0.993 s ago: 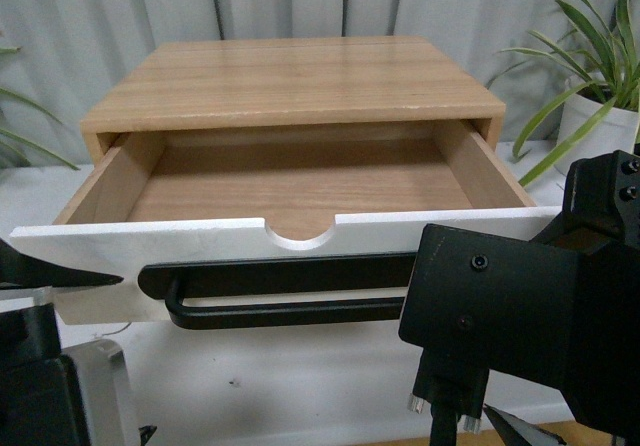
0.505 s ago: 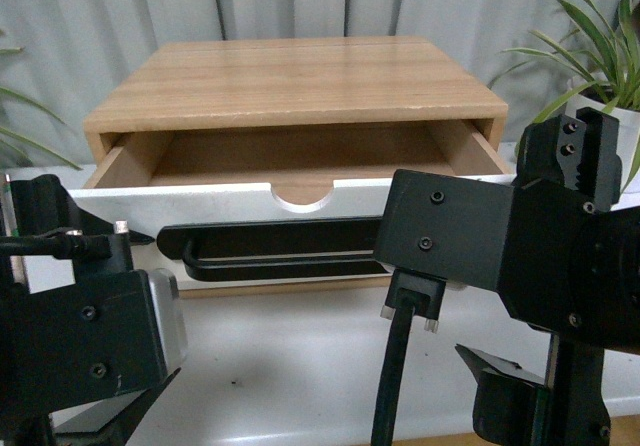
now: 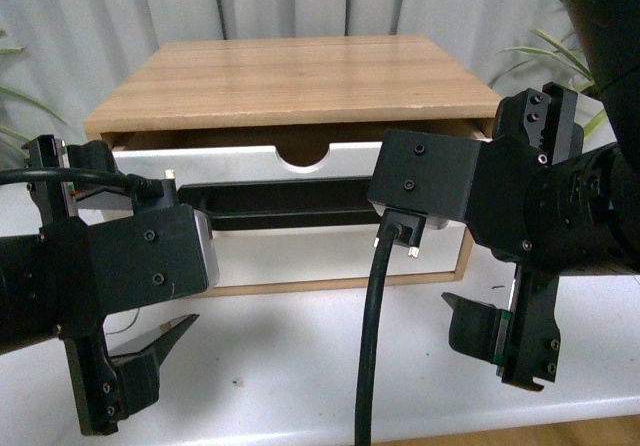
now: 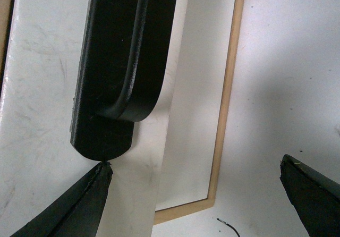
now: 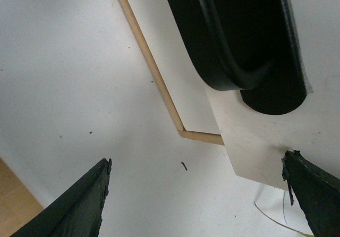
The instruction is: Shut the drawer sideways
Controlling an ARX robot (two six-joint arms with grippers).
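Sitting almost fully inside its wooden cabinet [image 3: 300, 81] on the white tabletop [image 3: 300, 366], the drawer [image 3: 240, 161] is showing only a thin gap along its top edge. The left fingers [image 4: 79, 205] and right fingers [image 5: 79, 205] are spreading wide and holding nothing. They are flanking the two ends of the black handle [image 3: 290, 204], probably to push the white front, not grip it.

Both arms matte black. Left gripper [image 4: 195, 162] and right gripper [image 5: 197, 159]: black wedge-shaped fingers [image 4: 79, 205], tips rough-edged. Boxy black wrist housings [image 3: 440, 181] with round black screw heads [image 3: 408, 185]; silver-grey metal plate [image 3: 205, 251] on left one. Thick black round cable [image 3: 372, 336] from plug with two small silver pins; thin black cable [image 3: 60, 174] on left arm. Green strip [image 3: 507, 331] along right finger.
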